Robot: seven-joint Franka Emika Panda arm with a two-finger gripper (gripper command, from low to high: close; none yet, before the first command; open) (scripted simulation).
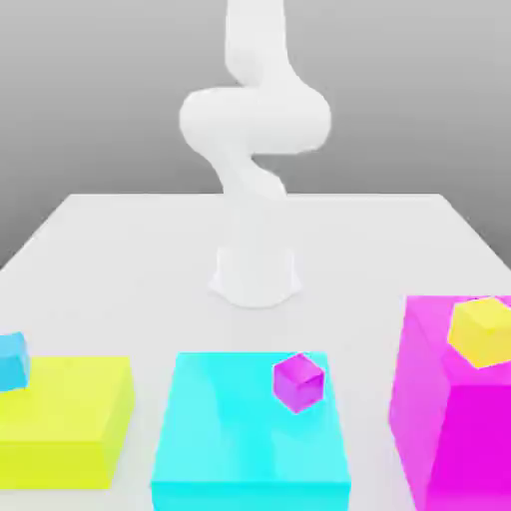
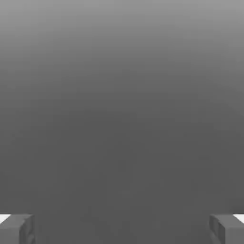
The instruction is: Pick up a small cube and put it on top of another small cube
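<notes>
A plain grey backdrop sits behind a white table, and the white arm rises from its base at the table's middle. Taking that base as the landmark: nearer the camera than it sits a big cyan block with a small purple cube on its top. Toward the exterior view's right of the base stands a taller magenta block, and the small yellow cube rests on its top. Toward the exterior view's left lies a big yellow block, with a small blue cube at its far corner.

In the hand view the gripper has its jaws spread wide, gripping nothing, with only grey beyond them.

The risks, as I judge them: the yellow cube sits high, so a low approach could clip the magenta block. A slightly off-centre grasp might nudge the cube over the block's edge. Setting it on another small cube leaves little margin, and it could slide off.

The magenta block and blue cube are cut by the frame edges. The arm's hand is hard to pick out in the exterior view.
</notes>
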